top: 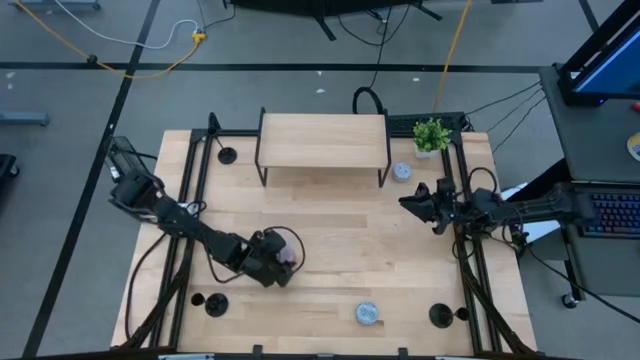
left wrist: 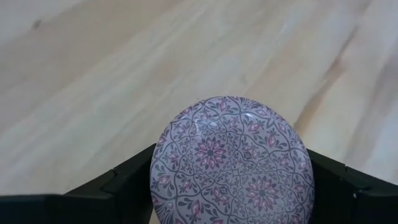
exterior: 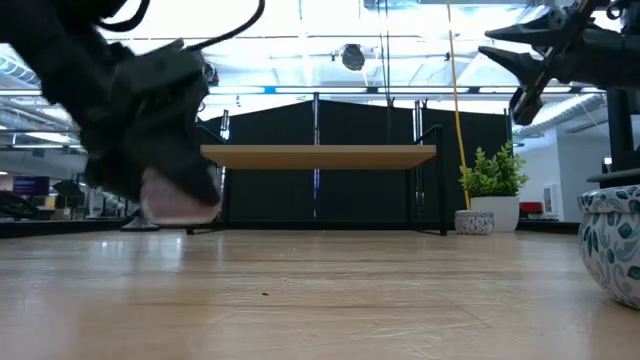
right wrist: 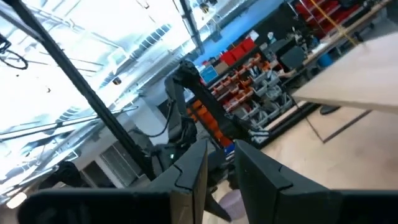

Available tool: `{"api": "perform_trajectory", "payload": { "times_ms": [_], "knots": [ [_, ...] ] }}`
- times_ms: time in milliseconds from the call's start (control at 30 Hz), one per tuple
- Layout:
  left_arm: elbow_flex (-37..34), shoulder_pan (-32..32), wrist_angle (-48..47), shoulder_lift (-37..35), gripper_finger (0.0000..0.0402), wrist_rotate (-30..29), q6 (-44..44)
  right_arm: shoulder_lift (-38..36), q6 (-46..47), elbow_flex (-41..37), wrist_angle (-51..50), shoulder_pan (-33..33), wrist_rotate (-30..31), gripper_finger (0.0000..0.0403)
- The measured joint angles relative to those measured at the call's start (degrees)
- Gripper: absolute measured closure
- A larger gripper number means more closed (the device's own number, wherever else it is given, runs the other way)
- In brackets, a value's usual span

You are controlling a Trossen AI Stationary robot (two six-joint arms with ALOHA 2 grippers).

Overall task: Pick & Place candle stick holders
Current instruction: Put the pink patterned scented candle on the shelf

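My left gripper (top: pixel 283 258) is near the middle of the table, left of centre, shut on a small round holder with a pink flower pattern (left wrist: pixel 230 162). The holder also shows below the dark gripper in the low view (exterior: pixel 180 195). My right gripper (top: pixel 412 203) is open and empty, raised above the table's right side, and it shows high in the low view (exterior: pixel 515 65). Small black round things stand at the far left (top: pixel 228 155), near left (top: pixel 215 303) and near right (top: pixel 440 315) of the table. From above I cannot tell whether they have stems. My left gripper pinches the pink patterned holder between its two fingers, one on each side of its round wall (left wrist: pixel 155 171). The fingers (left wrist: pixel 127 183) point down toward the table from above. The holder is lifted clear of the table, and its patterned face is turned to the wrist camera.
A low wooden shelf on black legs (top: pixel 322 140) stands at the far middle, with a small green plant (top: pixel 431 134) to its right. A blue patterned pot (top: pixel 367 314) sits at the near edge and another (top: pixel 402 172) beside the shelf. Black frame rails run along both sides.
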Motion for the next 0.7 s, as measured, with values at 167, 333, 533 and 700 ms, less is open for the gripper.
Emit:
{"api": "perform_trajectory", "payload": {
  "times_ms": [167, 333, 533, 700],
  "knots": [
    [1.3, 1.4, 2.6, -3.4, 0.0098, -0.1, 5.7, 7.2, 4.3, 2.1, 3.1, 1.0, -2.4, 0.0302],
    [6.7, 3.4, 2.4, -4.9, 0.0097, 0.0, 13.6, 15.8, 6.3, 7.0, 3.1, 4.1, -2.4, 0.0257],
    [16.3, 7.3, -0.8, -4.9, 0.0091, -1.5, 23.2, 25.3, 13.2, 11.7, 6.7, 6.1, -2.5, 0.0195],
    [23.1, 11.1, -2.5, -4.9, 0.0089, -2.9, 30.0, 31.3, 21.9, 14.1, 15.4, 6.1, -2.4, 0.0149]
  ]
}}
